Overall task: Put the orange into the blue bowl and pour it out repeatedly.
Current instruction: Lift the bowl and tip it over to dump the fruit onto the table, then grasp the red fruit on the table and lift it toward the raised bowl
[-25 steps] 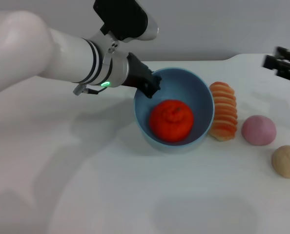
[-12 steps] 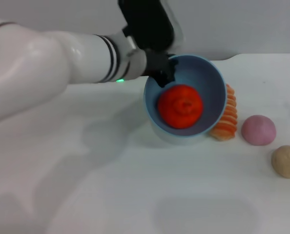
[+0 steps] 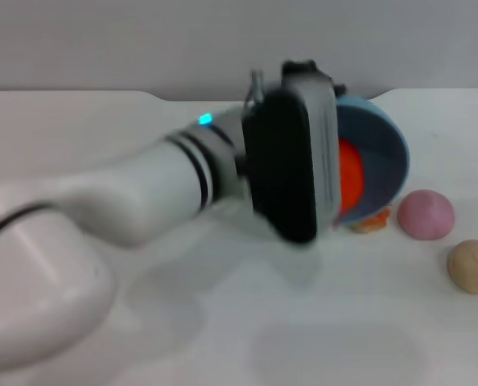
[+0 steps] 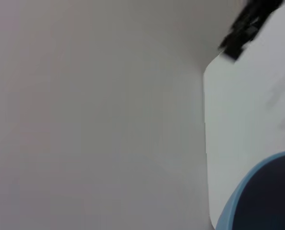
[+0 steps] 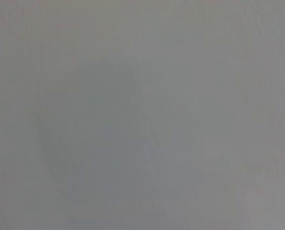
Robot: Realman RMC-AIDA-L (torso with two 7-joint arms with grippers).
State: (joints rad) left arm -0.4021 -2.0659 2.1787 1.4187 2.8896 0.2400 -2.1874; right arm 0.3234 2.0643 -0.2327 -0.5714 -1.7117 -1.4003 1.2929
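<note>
The blue bowl (image 3: 388,145) is off the table and tipped steeply on its side, its opening facing left. Inside it shows a strip of the orange (image 3: 350,178), the rest covered by my left arm. My left wrist (image 3: 291,161) stands right in front of the bowl and hides the fingers, which hold the bowl at its rim. The bowl's rim (image 4: 238,201) also shows in a corner of the left wrist view. A dark blurred shape (image 4: 245,26) far off in that view looks like my right gripper. The right wrist view is blank grey.
A pink round bun (image 3: 426,215) and a tan ball (image 3: 472,265) lie on the white table (image 3: 223,338) at the right. A sliver of the striped pale-orange loaf (image 3: 370,222) pokes out under the bowl. The table's far edge runs behind the arm.
My left arm has swung to the right and rolled over, lifting the bowl and tipping it onto its side. The orange is still inside it.
</note>
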